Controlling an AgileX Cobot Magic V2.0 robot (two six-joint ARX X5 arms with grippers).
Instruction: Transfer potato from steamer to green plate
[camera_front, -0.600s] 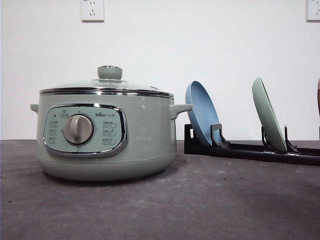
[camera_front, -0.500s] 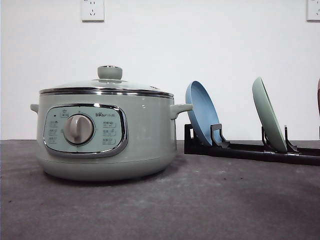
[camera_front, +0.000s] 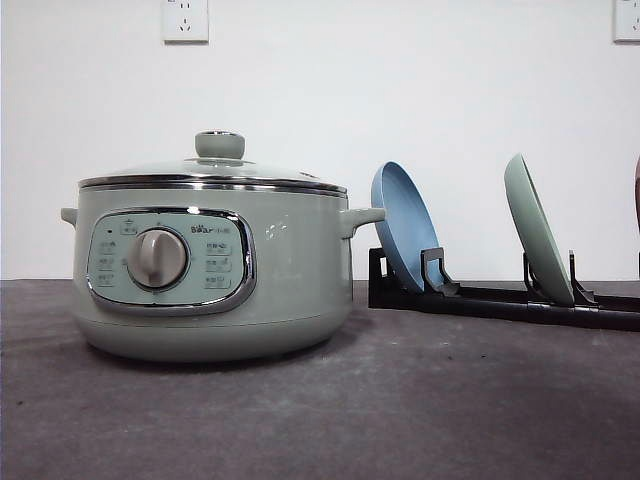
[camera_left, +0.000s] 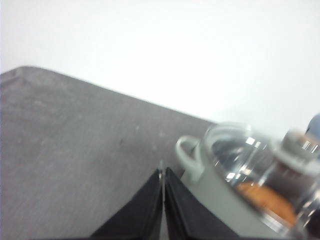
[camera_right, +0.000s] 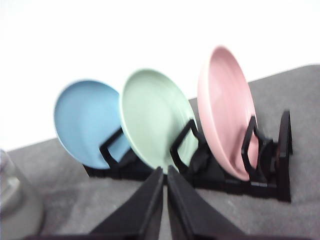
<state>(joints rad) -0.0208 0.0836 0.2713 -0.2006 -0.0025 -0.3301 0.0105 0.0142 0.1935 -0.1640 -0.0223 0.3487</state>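
**Lid on, potato inside, both grippers closed and empty**

The large round sage-green steamer (camera_front: 212, 270) is sitting on the dark grey tabletop (camera_front: 420, 410) with its knobbed glass lid (camera_front: 215, 165) in place. In the left wrist view the left gripper (camera_left: 163, 172) is showing its two black fingers pressed together tip to tip, holding nothing. Just ahead of and beside those tips the steamer's near side handle (camera_left: 187, 152) is standing, not touching them. Beyond the handle, the smooth orange-brown potato (camera_left: 265, 200) is lying inside the pot, blurred through the glass.

In the right wrist view the right gripper (camera_right: 165, 172) is likewise presenting fingers closed together, gripping nothing. Directly ahead of its tips the shallow mint-green plate (camera_right: 155, 117) is leaning tilted in a slot of the black wire rack (camera_right: 215, 172). A round blue plate (camera_right: 85, 122) is leaning in the slot to one side of it, a pink plate (camera_right: 225, 112) on the other. The tips are near the rack but apart from it.
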